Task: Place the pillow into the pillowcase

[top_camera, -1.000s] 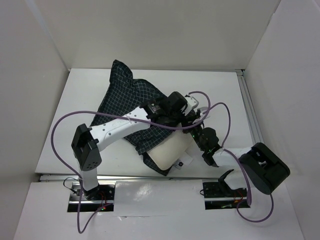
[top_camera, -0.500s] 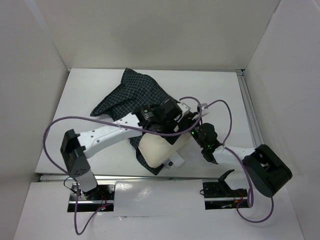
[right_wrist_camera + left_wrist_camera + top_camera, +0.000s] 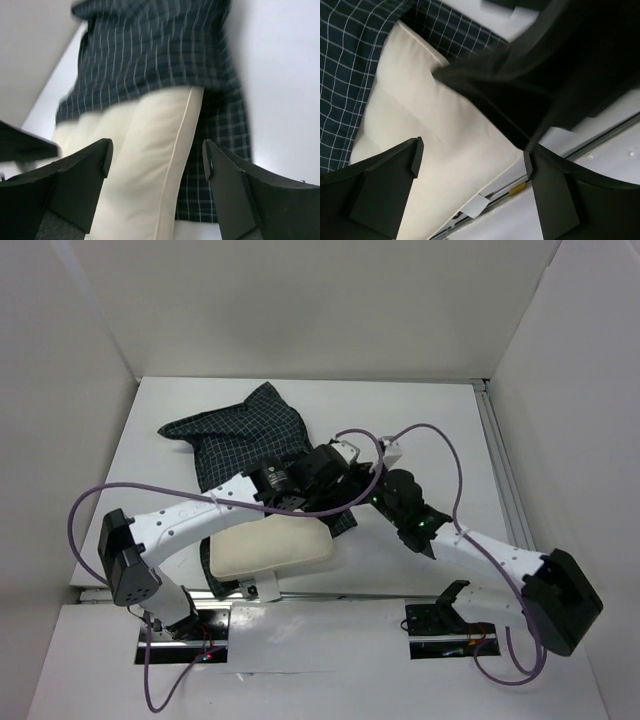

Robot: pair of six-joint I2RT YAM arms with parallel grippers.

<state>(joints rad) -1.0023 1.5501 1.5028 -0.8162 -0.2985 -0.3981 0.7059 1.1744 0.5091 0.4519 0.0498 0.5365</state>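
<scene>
The cream pillow (image 3: 272,552) lies flat by the table's near edge, a white tag at its near corner. The dark checked pillowcase (image 3: 245,435) spreads behind it; cloth also shows at the pillow's right end. My left gripper (image 3: 325,482) hangs above the pillow's right end, open, nothing between its fingers; in the left wrist view the gripper (image 3: 472,155) frames the pillow (image 3: 435,150). Beside it my right gripper (image 3: 368,495) is open too. In the right wrist view the gripper (image 3: 157,150) faces the pillow (image 3: 150,175), whose far end the pillowcase (image 3: 150,55) overlaps.
White walls enclose the table on three sides. A metal rail (image 3: 400,593) runs along the near edge just below the pillow. Purple cables (image 3: 440,440) loop over both arms. The right arm's dark link (image 3: 555,75) crosses the left wrist view.
Both grippers have opened and let go. The pillow has dropped and shifted left toward the near edge, now lying flat. The pillowcase has spread to the back left. Both arms swung left.
</scene>
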